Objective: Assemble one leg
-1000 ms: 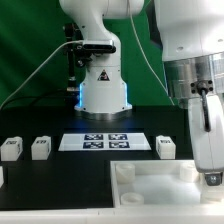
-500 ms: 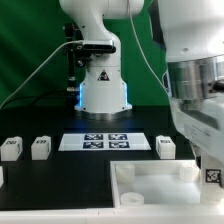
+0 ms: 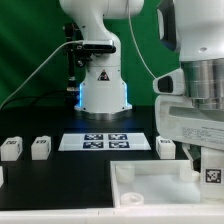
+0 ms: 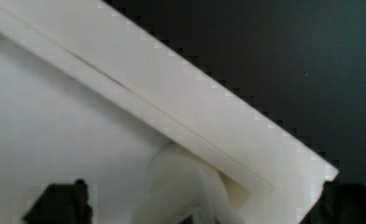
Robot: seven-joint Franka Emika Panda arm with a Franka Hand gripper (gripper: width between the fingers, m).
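One leg [image 3: 212, 172], a small white block with a black-and-white tag, stands at the right front corner of the large white panel [image 3: 150, 186]. My gripper [image 3: 207, 156] hangs just above that leg, open and holding nothing. In the wrist view the leg [image 4: 201, 180] shows as a blurred white lump between my gripper's [image 4: 201, 208] spread dark fingers [image 4: 55, 203], beside the panel's raised rim [image 4: 180, 100]. Three more legs lie on the black table: two [image 3: 11, 148] [image 3: 41, 147] at the exterior view's left and one [image 3: 166, 147] behind the panel.
The marker board [image 3: 105, 141] lies flat in front of the arm's white base [image 3: 102, 90]. Black cables [image 3: 40, 70] run down to the table at the exterior view's left. The panel fills the right front of the table.
My gripper has opened and let go of the leg at the panel's corner. The leg stays standing where it was.
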